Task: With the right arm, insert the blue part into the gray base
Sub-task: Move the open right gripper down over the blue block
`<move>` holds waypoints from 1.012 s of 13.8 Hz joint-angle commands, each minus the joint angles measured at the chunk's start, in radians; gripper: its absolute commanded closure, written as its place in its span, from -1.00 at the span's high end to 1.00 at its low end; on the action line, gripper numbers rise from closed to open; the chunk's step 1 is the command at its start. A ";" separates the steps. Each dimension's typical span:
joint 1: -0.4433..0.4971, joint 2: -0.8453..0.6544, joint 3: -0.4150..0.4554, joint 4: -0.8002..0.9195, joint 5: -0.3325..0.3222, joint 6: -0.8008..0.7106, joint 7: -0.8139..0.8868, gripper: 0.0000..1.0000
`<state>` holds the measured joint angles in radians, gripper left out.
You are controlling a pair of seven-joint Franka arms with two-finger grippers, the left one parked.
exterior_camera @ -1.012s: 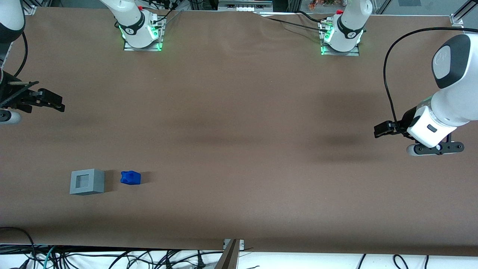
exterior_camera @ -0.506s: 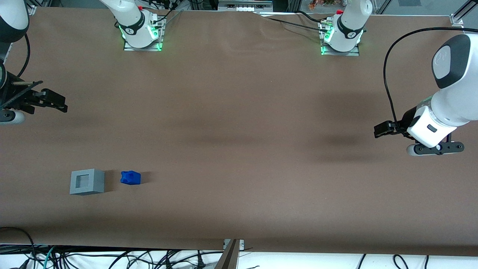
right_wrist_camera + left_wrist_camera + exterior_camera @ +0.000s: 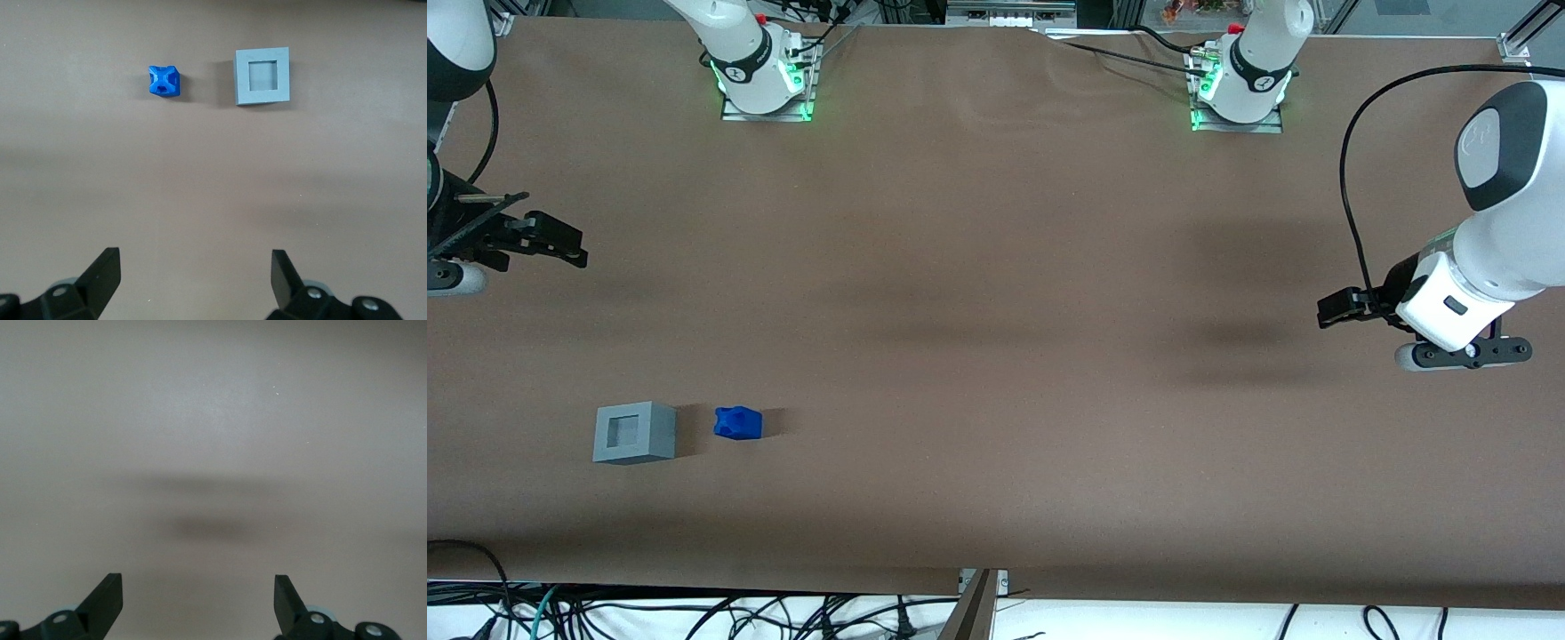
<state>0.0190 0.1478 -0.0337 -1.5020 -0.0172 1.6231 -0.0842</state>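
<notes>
The blue part [image 3: 738,423] lies on the brown table beside the gray base [image 3: 634,432], a small gap between them. The base's square opening faces up. Both also show in the right wrist view: the blue part [image 3: 164,81] and the gray base [image 3: 262,76]. My right gripper [image 3: 569,247] hangs above the table at the working arm's end, farther from the front camera than both blocks and well apart from them. In the right wrist view the gripper [image 3: 193,260] is open and empty, with bare table between its fingers.
Two arm bases with green lights [image 3: 765,84] [image 3: 1238,93] stand at the table's edge farthest from the front camera. Loose cables [image 3: 694,613] lie below the table's near edge. A metal bracket [image 3: 978,604] sits at the middle of that near edge.
My right gripper has shifted slightly toward the table's middle. The blue part and the gray base have not moved.
</notes>
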 commanded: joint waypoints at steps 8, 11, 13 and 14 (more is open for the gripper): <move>0.028 0.166 0.003 0.011 0.011 0.200 0.013 1.00; 0.061 0.261 0.003 0.013 0.011 0.358 0.026 0.98; 0.074 0.343 0.006 0.013 0.013 0.473 0.117 0.98; 0.088 0.383 0.009 0.013 0.013 0.524 0.144 0.98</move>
<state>0.0876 0.4567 -0.0257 -1.5078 -0.0145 2.0684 0.0012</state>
